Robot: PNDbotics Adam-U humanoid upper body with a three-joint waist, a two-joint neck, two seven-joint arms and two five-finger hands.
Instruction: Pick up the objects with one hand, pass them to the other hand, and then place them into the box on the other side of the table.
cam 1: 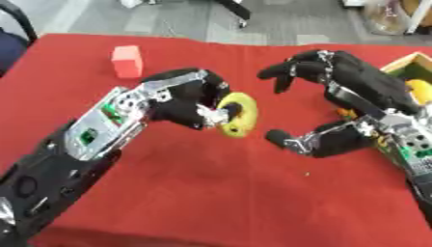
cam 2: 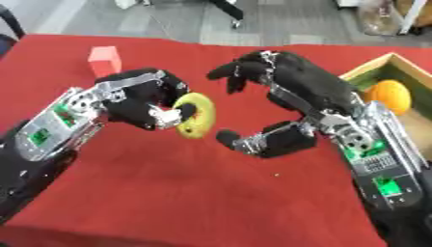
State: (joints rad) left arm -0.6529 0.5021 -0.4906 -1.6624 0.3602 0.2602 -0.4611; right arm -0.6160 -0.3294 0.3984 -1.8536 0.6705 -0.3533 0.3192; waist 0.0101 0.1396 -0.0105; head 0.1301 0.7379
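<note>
Left hand: fingers curled round yellow-green fruit, held above red tablecloth, mid-table. Right hand: spread wide beside fruit, not touching. Both eye views show wooden box interior with orange ball

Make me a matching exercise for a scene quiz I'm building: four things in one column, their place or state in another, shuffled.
Things:
1. yellow-green fruit
2. red block
3. orange ball
4. right hand

Places or states:
A. in the box
B. open, beside the fruit
C. held by the left hand
D. alone on the cloth, far left

Pairs: 1-C, 2-D, 3-A, 4-B
</note>
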